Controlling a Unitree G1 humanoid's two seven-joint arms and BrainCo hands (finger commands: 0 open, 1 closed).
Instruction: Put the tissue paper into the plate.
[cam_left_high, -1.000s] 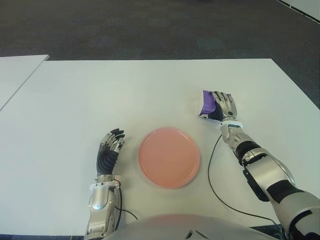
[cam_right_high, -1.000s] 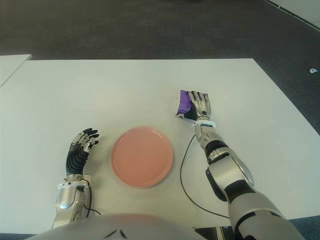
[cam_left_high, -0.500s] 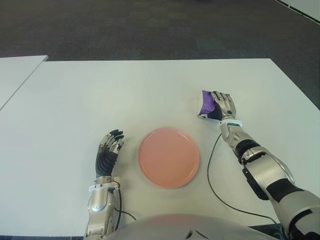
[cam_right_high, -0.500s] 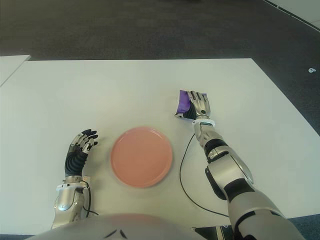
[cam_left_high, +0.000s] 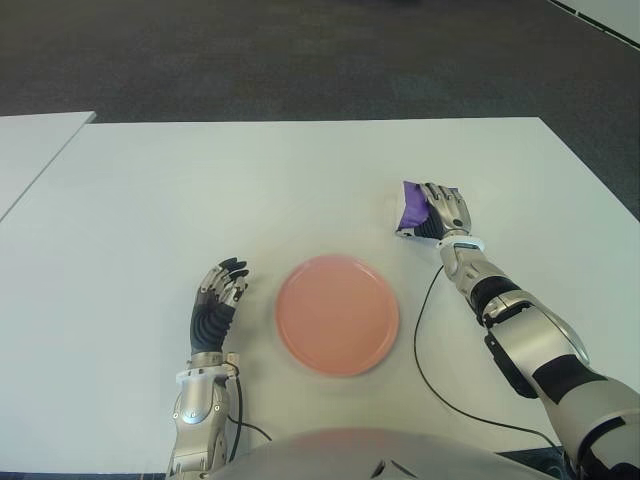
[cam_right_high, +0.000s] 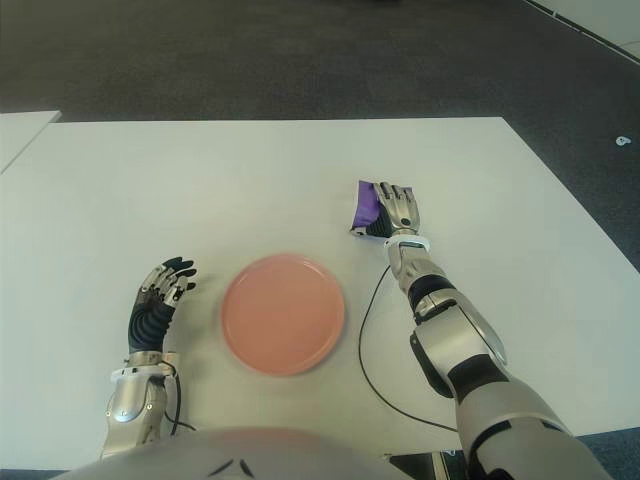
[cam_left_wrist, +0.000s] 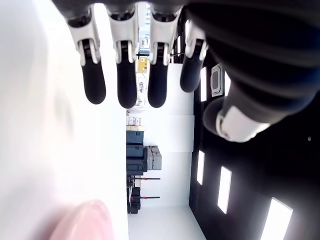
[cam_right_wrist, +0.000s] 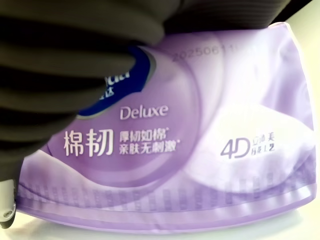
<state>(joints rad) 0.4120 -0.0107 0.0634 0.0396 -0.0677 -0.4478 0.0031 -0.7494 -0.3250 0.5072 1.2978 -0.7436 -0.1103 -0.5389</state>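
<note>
Right hand (cam_left_high: 447, 212) laid over purple tissue pack (cam_left_high: 411, 211), fingers (cam_right_high: 400, 200) draped across its top, palm down. Contact plain in right wrist view: dark fingers pressed on pack (cam_right_wrist: 200, 150), which fills that view, printed "Deluxe" and "4D". Whether fingers truly clamp pack or just rest on it: cannot tell. Pack lying on table (cam_left_high: 300, 180), right of plate and farther from robot, well apart from plate, not lifted as far as seen. Right forearm (cam_left_high: 520, 340) stretched from lower right toward pack, thin black cable (cam_left_high: 420, 350) looping on table beside it.

Left hand (cam_left_high: 219, 295) just left of plate, not touching it, fingers (cam_left_wrist: 125, 80) loosely apart and half straight, holding nothing. Left wrist view: four dark fingertips side by side with gaps, thumb (cam_left_wrist: 240, 120) off to one side, pink plate edge (cam_left_wrist: 85, 220) in corner.

Plate (cam_left_high: 337, 314) pink, round, flat on table near robot, between both arms, nothing in it. Slight blur on its rim.

Table white, large, plain. Second white tabletop (cam_left_high: 30, 150) at far left, narrow gap between them. Dark grey carpet (cam_left_high: 300, 60) beyond far edge. Pale strip (cam_left_high: 600, 15) at top right corner, unclear what. Small pale speck (cam_right_high: 624, 142) on carpet at right. Robot torso (cam_left_high: 340, 455) as grey curve at bottom.
</note>
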